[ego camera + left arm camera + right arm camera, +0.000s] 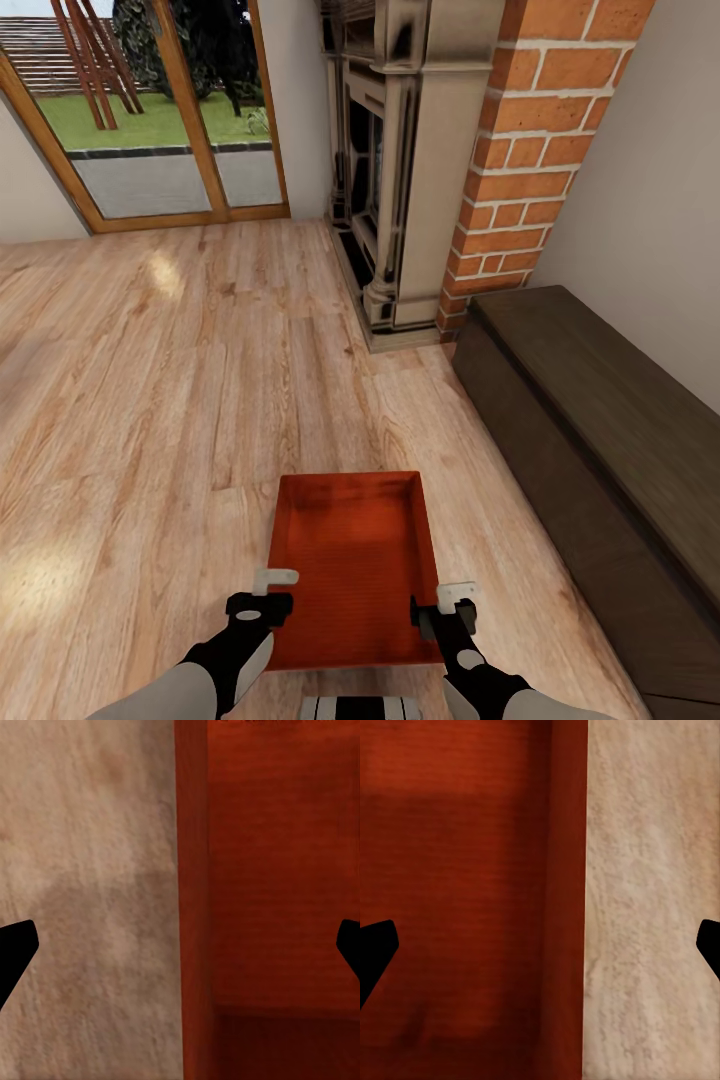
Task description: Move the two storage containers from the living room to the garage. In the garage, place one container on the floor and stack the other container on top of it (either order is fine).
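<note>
Head view: container [352,565] sits on the plank floor [150,400] near a dark bench [610,440], left end effector [262,595] and right end effector [447,608] at its side walls. Left wrist view: fingers [15,952] spread wide, straddling the wall. Right wrist: same deal, fingers [375,949] spread over the other wall.

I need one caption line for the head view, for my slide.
Both grippers, left and right, straddle the side walls of an orange-red storage container on pale wood floor.
</note>
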Motion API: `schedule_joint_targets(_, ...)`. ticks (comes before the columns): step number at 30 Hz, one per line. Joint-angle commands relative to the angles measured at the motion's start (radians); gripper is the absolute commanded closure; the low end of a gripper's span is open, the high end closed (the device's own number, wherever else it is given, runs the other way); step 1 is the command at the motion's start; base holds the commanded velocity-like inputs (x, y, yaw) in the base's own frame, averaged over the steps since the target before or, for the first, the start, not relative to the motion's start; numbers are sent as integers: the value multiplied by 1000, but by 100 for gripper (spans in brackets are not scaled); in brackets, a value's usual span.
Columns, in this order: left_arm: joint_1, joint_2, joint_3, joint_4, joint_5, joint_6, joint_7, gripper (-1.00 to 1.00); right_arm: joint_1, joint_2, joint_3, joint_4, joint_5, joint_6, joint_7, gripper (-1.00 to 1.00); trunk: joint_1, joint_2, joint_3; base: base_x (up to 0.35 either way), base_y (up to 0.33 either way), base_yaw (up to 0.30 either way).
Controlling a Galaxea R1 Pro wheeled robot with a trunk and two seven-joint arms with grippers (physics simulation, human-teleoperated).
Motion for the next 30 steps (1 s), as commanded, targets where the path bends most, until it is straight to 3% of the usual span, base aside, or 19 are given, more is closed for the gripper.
schedule_joint_targets(1,0,0,-8,0,3,1,6,-100,-1,0,9,1,-7,-3,-4,-100,0,0,-1,0,0,0)
schedule_joint_targets(30,0,0,-7,0,3,1,6,-100,-1,-1,7,1,-6,-4,-2,-100,0,0,-1,0,0,0)
